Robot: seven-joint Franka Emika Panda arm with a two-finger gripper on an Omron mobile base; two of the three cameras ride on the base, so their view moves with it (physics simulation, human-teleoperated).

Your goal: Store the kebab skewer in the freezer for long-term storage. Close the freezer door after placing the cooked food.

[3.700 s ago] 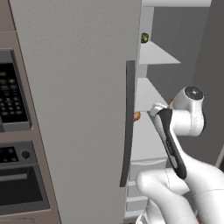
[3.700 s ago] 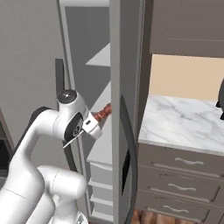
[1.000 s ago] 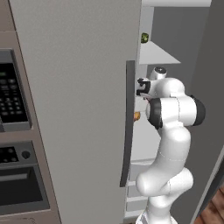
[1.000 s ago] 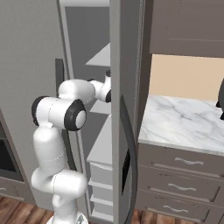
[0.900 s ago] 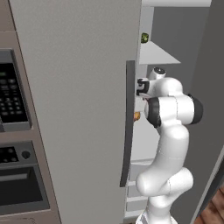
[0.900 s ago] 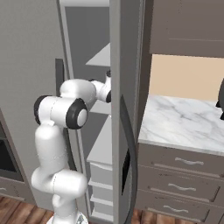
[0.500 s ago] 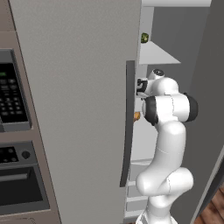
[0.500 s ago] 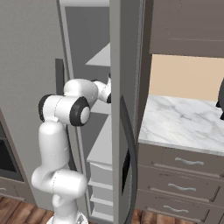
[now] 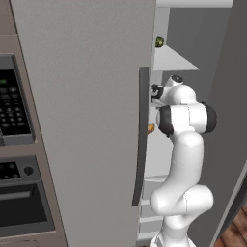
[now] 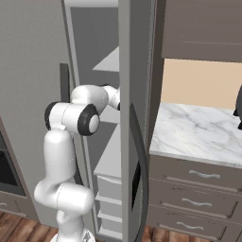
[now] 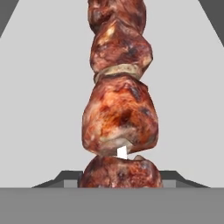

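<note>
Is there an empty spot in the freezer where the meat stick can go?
Yes. The hand view shows plain white shelf bare on both sides of the kebab skewer, out to the grey freezer walls. It is tight at the doorway, where the arm fills the gap beside the open freezer door.

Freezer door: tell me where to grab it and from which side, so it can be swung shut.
Take the freezer door by its dark vertical bar handle, around mid-height. It is a long slim bar standing off the door's outer face, so the jaws can likely straddle it from the counter side. The gripper, reaching into the freezer, is shut on the kebab skewer.
</note>
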